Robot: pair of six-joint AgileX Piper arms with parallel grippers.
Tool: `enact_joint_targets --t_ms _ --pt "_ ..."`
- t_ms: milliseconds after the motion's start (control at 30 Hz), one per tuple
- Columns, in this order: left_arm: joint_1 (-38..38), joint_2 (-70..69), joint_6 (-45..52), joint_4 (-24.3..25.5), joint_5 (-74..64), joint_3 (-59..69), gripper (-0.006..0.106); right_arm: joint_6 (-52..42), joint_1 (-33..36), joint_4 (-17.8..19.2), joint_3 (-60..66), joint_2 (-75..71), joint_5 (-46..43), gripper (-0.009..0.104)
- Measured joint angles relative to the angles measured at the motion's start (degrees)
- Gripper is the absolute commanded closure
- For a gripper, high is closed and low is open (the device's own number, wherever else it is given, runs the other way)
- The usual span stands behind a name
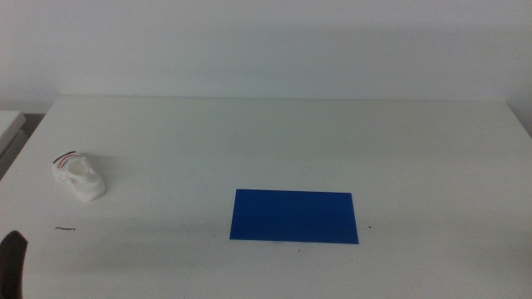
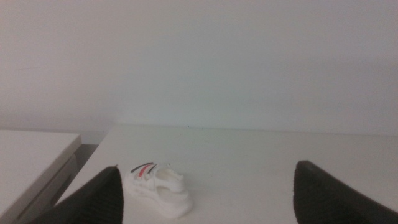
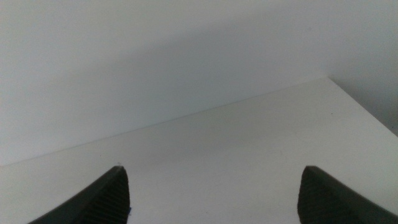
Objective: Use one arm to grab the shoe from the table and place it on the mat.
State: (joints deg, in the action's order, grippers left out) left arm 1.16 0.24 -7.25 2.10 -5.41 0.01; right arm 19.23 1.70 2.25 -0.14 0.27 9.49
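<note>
The small white shoe [image 1: 80, 176] with dark and red straps lies on the white table [image 1: 283, 141] at the left. The deep blue mat [image 1: 294, 216] lies flat near the table's front middle, well right of the shoe. My left gripper [image 2: 208, 199] is open and empty, raised at the front left, with a dark tip [image 1: 12, 264] at the picture's lower left corner. The shoe [image 2: 157, 186] sits ahead of it, well beyond and below the jaws. My right gripper [image 3: 211, 199] is open and empty over bare table; it is out of the middle view.
A second white surface [image 2: 31, 155] stands beside the table's left edge with a gap between. A small dark mark [image 1: 65, 227] lies on the table in front of the shoe. A plain wall stands behind the table.
</note>
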Motion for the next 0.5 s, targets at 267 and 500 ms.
enact_joint_targets --t_ms 267,500 --pt "-0.5 21.8 0.0 0.0 -20.2 -23.0 0.007 0.0 0.0 0.0 0.0 0.0 0.0 0.016" --pt "-0.5 46.5 -6.0 2.1 -39.2 -47.1 0.007 0.0 0.0 0.0 0.0 0.0 0.0 0.016"
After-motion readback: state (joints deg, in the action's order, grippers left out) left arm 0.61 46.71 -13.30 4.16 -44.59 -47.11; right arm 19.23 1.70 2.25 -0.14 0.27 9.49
